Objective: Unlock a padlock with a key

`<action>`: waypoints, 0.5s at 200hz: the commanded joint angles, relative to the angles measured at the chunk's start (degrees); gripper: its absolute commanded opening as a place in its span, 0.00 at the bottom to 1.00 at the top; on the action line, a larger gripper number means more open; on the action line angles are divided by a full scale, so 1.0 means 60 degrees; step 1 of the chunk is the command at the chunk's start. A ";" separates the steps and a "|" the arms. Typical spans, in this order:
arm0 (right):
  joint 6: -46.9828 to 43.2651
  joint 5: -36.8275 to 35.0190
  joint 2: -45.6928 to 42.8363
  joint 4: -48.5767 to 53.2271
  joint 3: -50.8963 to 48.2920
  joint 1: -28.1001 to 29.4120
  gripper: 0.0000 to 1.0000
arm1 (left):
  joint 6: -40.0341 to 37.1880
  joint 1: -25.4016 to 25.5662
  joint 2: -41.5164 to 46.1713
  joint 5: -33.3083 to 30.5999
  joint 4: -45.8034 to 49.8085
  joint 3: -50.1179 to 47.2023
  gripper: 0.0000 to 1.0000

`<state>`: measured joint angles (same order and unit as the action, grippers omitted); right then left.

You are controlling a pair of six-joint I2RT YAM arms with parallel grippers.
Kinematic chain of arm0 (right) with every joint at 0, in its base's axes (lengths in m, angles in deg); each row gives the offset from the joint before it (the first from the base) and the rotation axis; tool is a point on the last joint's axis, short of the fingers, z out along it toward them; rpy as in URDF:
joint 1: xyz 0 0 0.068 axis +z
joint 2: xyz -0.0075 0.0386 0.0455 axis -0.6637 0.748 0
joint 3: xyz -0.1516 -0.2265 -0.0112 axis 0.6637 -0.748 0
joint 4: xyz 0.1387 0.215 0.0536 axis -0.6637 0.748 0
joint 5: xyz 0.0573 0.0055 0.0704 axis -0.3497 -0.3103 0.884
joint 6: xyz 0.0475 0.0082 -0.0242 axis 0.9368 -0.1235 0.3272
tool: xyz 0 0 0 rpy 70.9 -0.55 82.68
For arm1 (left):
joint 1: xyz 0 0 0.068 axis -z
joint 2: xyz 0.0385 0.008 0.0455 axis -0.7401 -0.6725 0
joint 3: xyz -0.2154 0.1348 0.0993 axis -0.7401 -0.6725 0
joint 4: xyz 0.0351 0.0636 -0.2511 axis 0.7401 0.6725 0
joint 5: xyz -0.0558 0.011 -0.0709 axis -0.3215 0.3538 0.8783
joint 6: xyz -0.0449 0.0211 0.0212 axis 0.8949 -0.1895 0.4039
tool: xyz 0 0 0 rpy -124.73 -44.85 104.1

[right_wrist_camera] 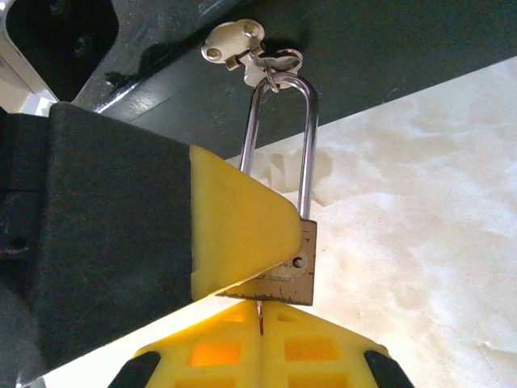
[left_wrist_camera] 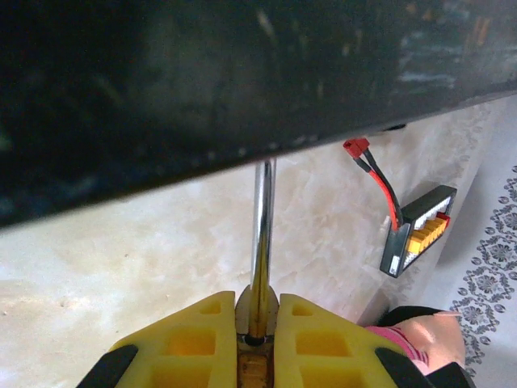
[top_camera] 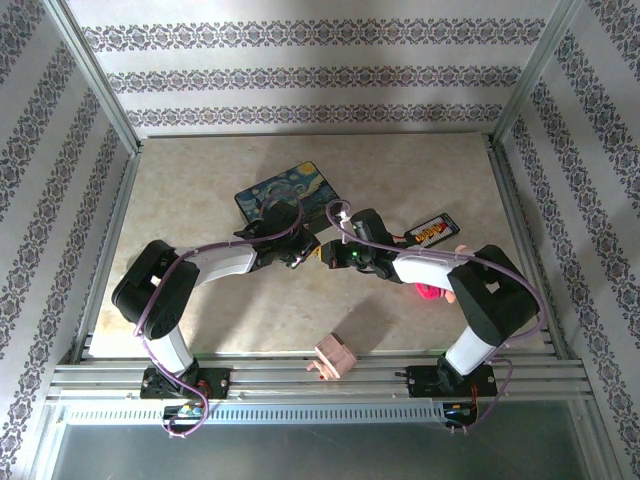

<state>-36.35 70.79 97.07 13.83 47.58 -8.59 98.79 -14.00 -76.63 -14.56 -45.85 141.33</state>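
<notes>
Where the padlock sits: padlock (right_wrist_camera: 284, 271) between the two hands, its silver loop hooked through the clasp (right_wrist_camera: 234, 42) of the dark box (right_wrist_camera: 388, 48)
Left: left hand (left_wrist_camera: 257, 311) clamped on the padlock's brass body, loop running straight out from between its fingers to the box
Right: right hand (right_wrist_camera: 260, 311) closed on the key (right_wrist_camera: 260, 322), directly below the padlock, key's thin edge meeting the body's underside
Arms: both bent at the elbow, forearms angled inward, hands tip to tip mid-desk (right_wrist_camera: 420, 210), beside the box
</notes>
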 commanded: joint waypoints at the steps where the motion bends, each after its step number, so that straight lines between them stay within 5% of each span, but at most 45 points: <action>1: 0.0876 -0.0258 0.0507 -0.0665 -0.0138 -0.0497 0.00 | 0.0039 0.0090 0.0589 0.0905 -0.0236 -0.0060 0.00; 100: 0.3885 0.1277 0.1201 -0.3195 -0.0670 -0.1217 0.00 | 0.0035 0.0090 0.0750 0.0860 -0.0265 -0.0101 0.00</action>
<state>-19.32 83.35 101.61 -0.86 43.82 -13.38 98.79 -14.13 -76.39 -15.06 -46.22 141.09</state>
